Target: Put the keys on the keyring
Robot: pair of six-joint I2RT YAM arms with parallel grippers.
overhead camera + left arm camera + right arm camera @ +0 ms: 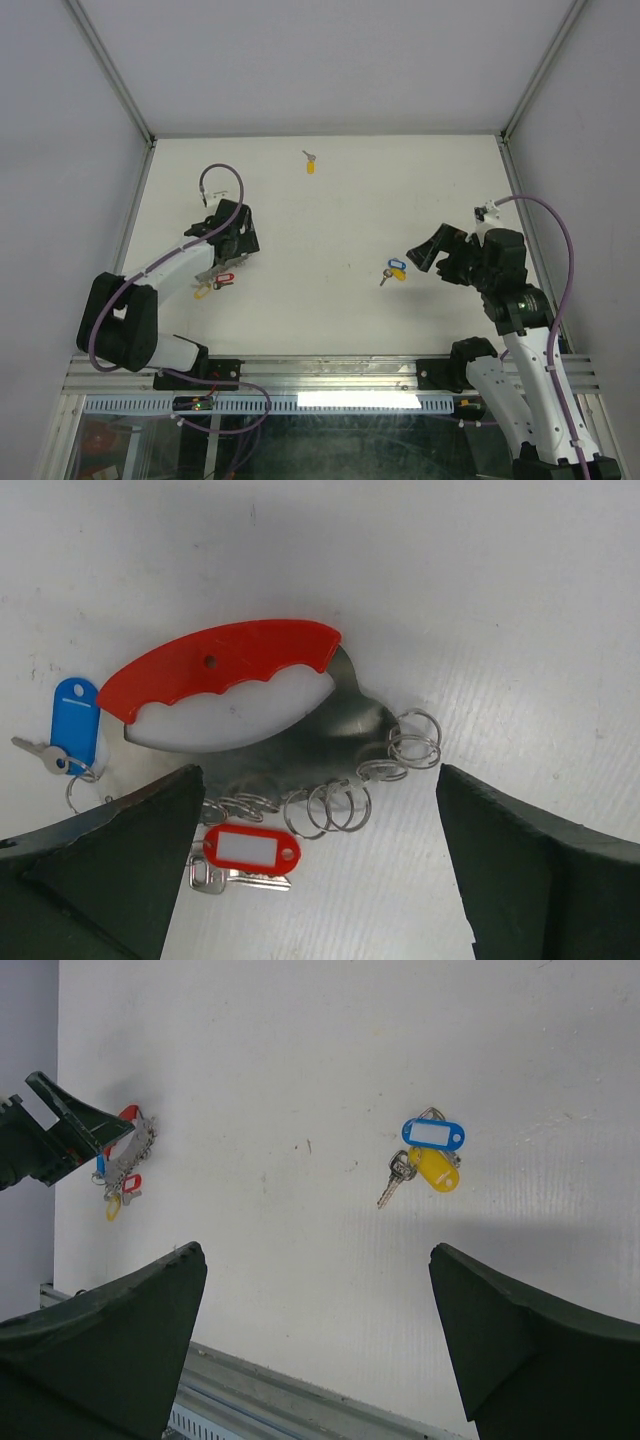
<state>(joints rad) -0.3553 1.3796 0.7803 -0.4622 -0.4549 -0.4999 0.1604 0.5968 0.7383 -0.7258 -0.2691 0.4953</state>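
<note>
Now: your left gripper (320,772) hangs over the keyring (225,665), jaws spread wide, gripping nothing. The keyring lies flat on the table (330,200), near-left, with its red strip uppermost and its wire rings (330,805) trailing below.

Your right gripper (315,1252) is equally wide and empty, hovering near the loose pair (430,1150) at mid-right.

Step in hand, as I judge it: take hold of both pieces.
- Left: close across the red strip, not the wire rings, which would likely slip and twist.
- Right: come straight down on the plastic tags. The thin, flat metal blade will be hard to pinch.

Count:
- Keyring: one. Its rings overlap too much to number.
- Beside it: blue-tagged key (75,720), red-tagged key (250,850), and one yellow tag (112,1207). I cannot tell whether they are threaded on.
- Loose pair: one blue tag and one yellow, with one blade showing.
- Far yellow-tagged key (310,163): one, well apart near the back.
- Tags overall: two blue, three yellow, one red.
</note>
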